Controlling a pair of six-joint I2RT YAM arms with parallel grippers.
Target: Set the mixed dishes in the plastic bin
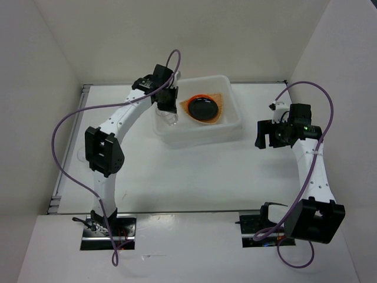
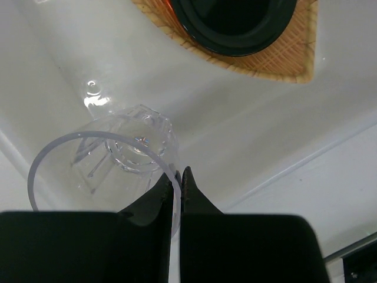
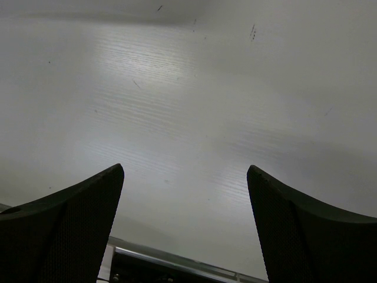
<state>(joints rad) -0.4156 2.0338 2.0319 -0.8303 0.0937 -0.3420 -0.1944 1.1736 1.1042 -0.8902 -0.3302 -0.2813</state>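
Note:
The plastic bin [image 1: 235, 125] stands at the back middle of the table. Inside it lies the tan woven tray [image 1: 222, 98], with the orange plate [image 1: 187, 106] on it and the black plate [image 1: 204, 108] on top. The tray [image 2: 294, 56] and black plate [image 2: 235, 23] also show in the left wrist view. My left gripper [image 1: 168, 115] is over the bin's left end, shut on the rim of a clear cup [image 2: 126, 150] that hangs inside the bin [image 2: 235, 130]. My right gripper [image 1: 265, 135] is open and empty, right of the bin. A second clear cup is faintly visible at the table's left.
White walls enclose the table on the left, back and right. A metal rail [image 1: 56, 194] runs along the table's left edge. Purple cables loop above both arms.

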